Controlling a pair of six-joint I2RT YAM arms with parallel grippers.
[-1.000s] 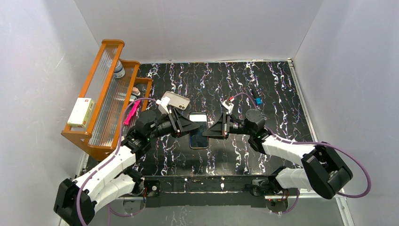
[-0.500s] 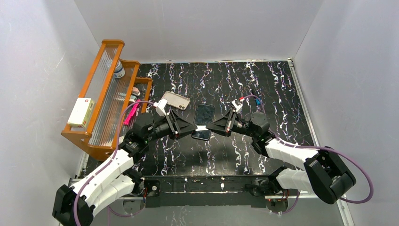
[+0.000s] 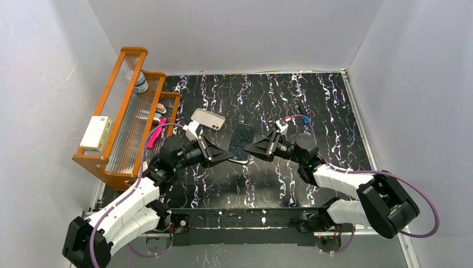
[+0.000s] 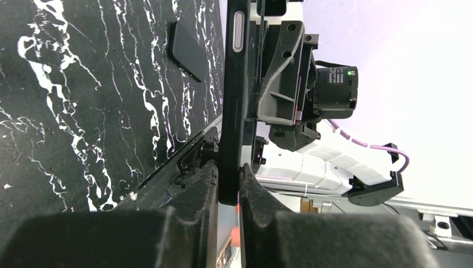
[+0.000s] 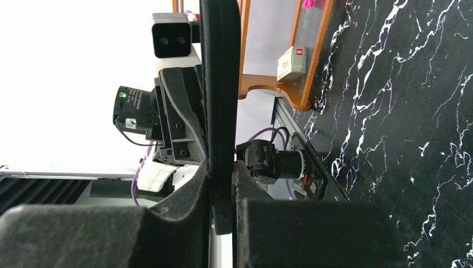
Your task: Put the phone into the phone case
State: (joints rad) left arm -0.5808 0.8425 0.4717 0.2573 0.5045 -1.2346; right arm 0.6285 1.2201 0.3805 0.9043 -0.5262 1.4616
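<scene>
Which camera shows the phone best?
The top external view: the phone shows its broad dark face, held by the left end effector and the right end effector. Both wrist views show only its thin edge.

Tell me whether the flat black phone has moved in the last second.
Yes. The flat black phone has shifted away from the arm bases, judged against the pale beige phone case, which stayed put.

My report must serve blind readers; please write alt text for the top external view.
Seen from above, a dark phone is gripped from opposite sides by the left gripper and the right gripper over a black marbled table. The beige phone case lies apart, farther back and left of it, near a wooden rack.
</scene>
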